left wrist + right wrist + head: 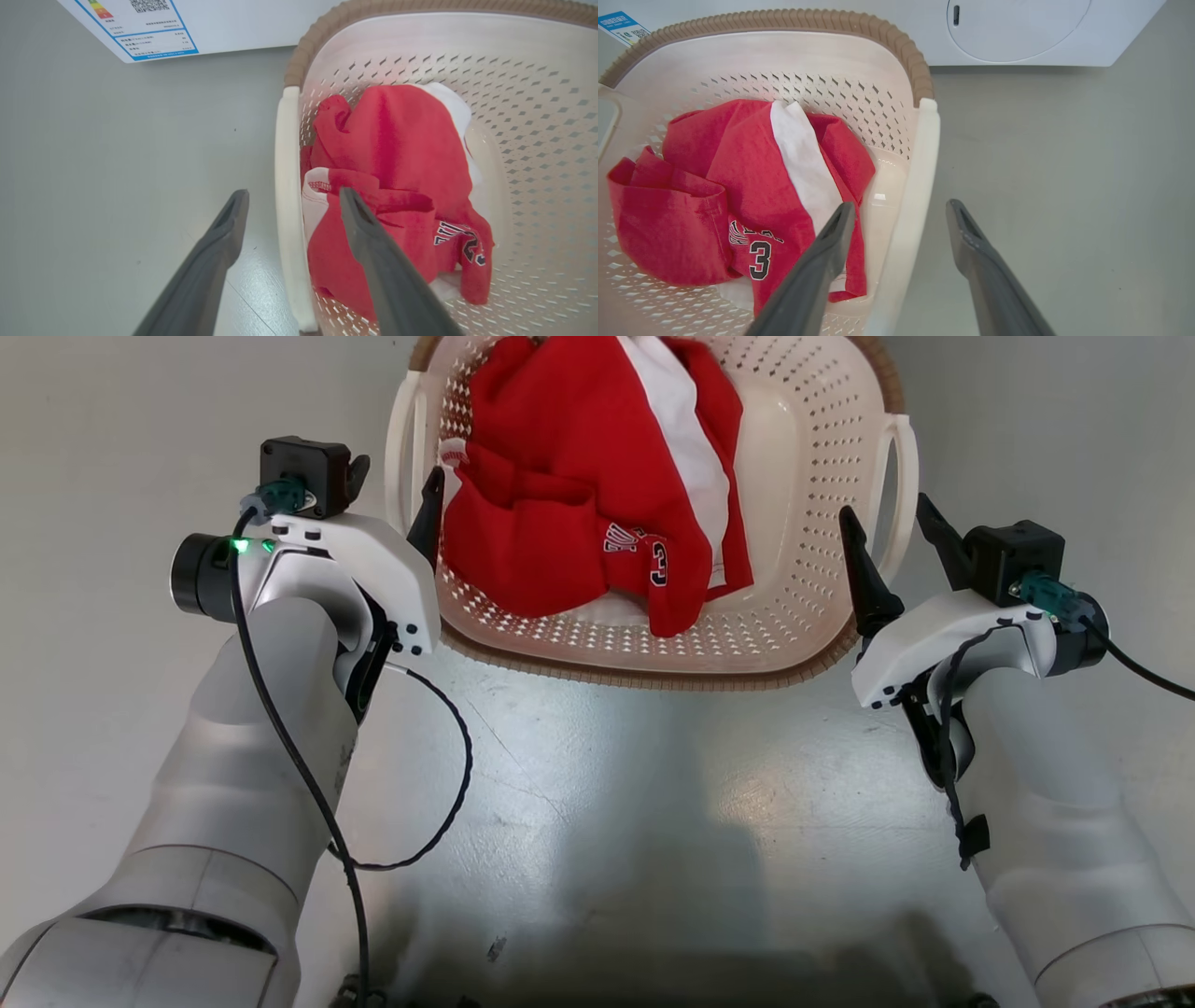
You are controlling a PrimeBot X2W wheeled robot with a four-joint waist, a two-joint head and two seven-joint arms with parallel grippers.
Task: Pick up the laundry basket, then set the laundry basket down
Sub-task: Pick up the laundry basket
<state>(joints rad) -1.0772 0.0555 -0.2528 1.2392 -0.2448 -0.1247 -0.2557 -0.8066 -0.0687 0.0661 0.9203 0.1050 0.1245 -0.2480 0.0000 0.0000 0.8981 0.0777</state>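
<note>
Between left pincer (294, 192) and right pincer (884, 507) sits the laundry basket (803, 476).

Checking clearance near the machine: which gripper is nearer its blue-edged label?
Left. The left gripper straddles the laundry basket's left handle, the label ahead on that side. The right gripper straddles the right handle, across the basket from the label.

Crumpled red-and-white jersey (541, 523), white washing machine (1017, 32), energy label (145, 37), grey floor (653, 784)

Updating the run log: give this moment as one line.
left gripper open astride left handle | right gripper open astride right handle | laundry basket on floor
</note>
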